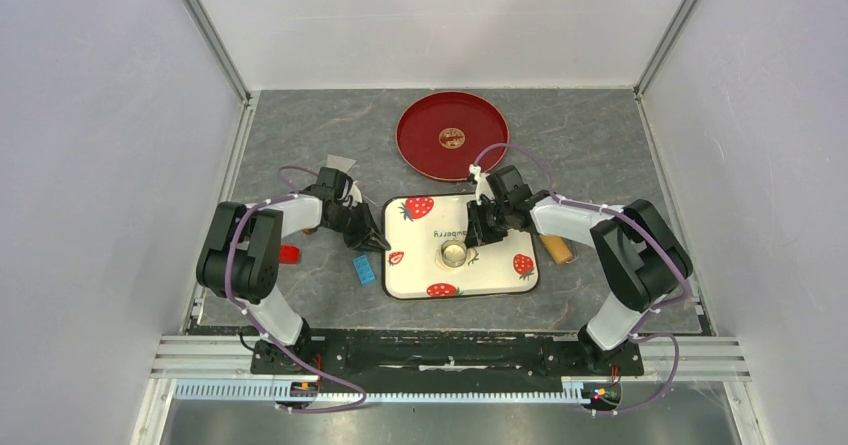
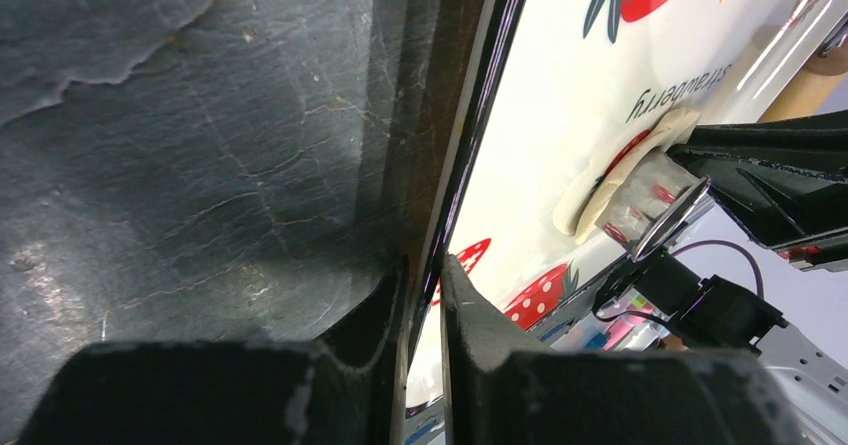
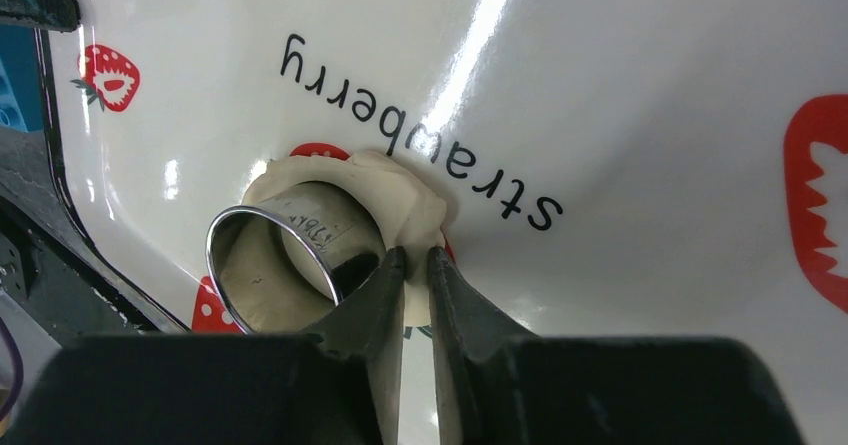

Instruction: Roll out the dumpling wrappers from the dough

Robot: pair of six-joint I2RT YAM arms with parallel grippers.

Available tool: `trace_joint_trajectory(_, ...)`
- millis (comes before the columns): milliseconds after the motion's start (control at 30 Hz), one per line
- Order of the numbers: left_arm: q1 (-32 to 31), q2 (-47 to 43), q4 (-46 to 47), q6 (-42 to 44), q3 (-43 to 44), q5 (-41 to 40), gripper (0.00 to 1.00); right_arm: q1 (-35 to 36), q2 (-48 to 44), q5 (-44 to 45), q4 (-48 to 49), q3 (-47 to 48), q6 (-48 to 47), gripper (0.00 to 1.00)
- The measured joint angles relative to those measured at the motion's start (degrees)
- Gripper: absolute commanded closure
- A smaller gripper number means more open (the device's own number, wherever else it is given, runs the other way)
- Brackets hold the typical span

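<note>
At the far left a small red object [image 1: 290, 254] lies half under the left arm, too covered to name. The left gripper [image 2: 425, 265] is clamped on the left rim of the strawberry tray [image 1: 490, 280]. In the left wrist view the tray's dark edge runs straight into the narrow slit between the two fingers. Just beside that rim, on the grey table, lies a blue block [image 1: 363, 270].

The tray is white with red strawberries, and the word "strawberry" is printed across it in black, upside down from the arms' side. Near its middle stands a metal ring [image 3: 300, 227] pressed into the dough [image 3: 405, 190]. The dough spreads out from under the ring as a ragged, pale, flat collar. The part inside the ring shows only as a cream patch. Stamped characters on the ring's outer wall are too small to read.

The right gripper [image 3: 412, 257] sits right at the ring's right side, its fingers drawn almost together with a thin gap between them. One finger overlaps the ring's wall, and pale dough shows through the gap. Whether they pinch the ring's wall, the dough's edge or nothing cannot be told.

Right of the tray, a wooden rolling pin [image 1: 557, 249] is mostly hidden under the right arm. Behind the tray sits a round red plate [image 1: 430, 150] with a gold emblem, its writing illegible.
</note>
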Motion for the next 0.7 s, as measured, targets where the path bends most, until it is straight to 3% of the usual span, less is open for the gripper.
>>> trace_joint_trajectory(200, 0.0, 0.3, -0.2, 0.2, 0.2, 0.1, 0.98, 0.2, 0.0, 0.5, 0.1, -0.1, -0.5, 1.00)
trace_joint_trajectory(700, -3.8, 2.0, 2.0, 0.2, 1.6, -0.2, 0.98, 0.1, -2.4, 6.1, -6.4, 1.0, -0.8, 1.00)
